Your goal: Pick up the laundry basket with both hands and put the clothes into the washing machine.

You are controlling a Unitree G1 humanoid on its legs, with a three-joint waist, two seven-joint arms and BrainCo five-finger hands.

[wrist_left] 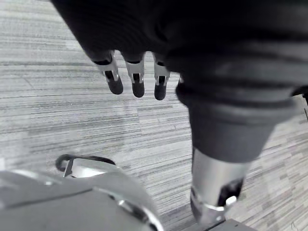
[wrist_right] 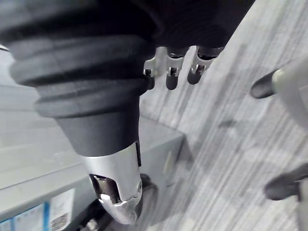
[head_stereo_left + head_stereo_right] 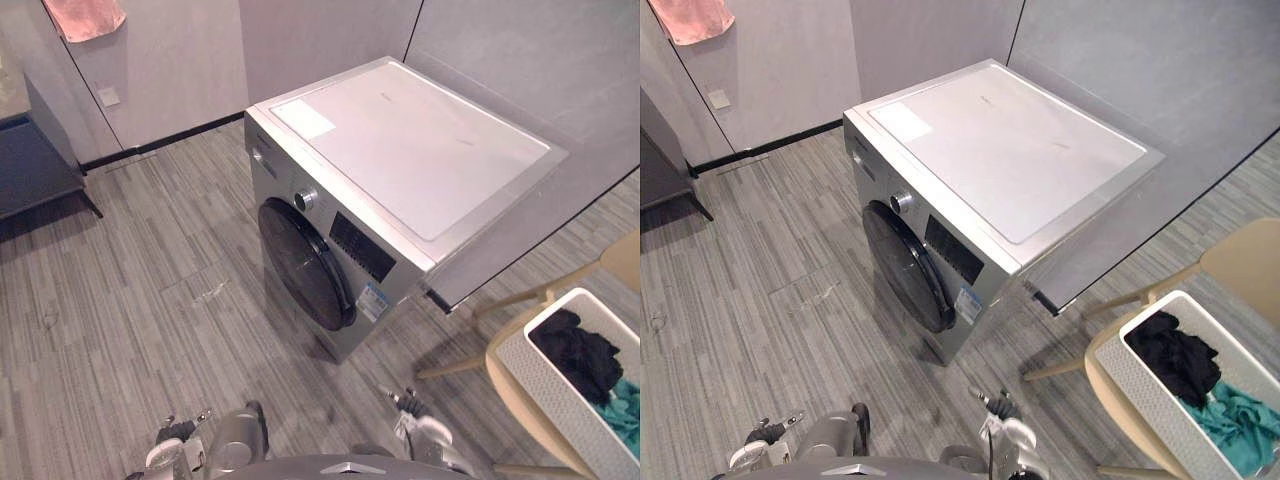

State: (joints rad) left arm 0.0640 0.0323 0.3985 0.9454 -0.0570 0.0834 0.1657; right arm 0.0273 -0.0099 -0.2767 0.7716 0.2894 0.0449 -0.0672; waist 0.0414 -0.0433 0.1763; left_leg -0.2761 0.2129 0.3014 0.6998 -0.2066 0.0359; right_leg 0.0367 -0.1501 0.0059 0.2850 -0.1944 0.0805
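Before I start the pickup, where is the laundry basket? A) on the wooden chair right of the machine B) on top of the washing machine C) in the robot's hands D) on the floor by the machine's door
A: the laundry basket rests on the wooden chair, right of the washing machine, with clothes inside.
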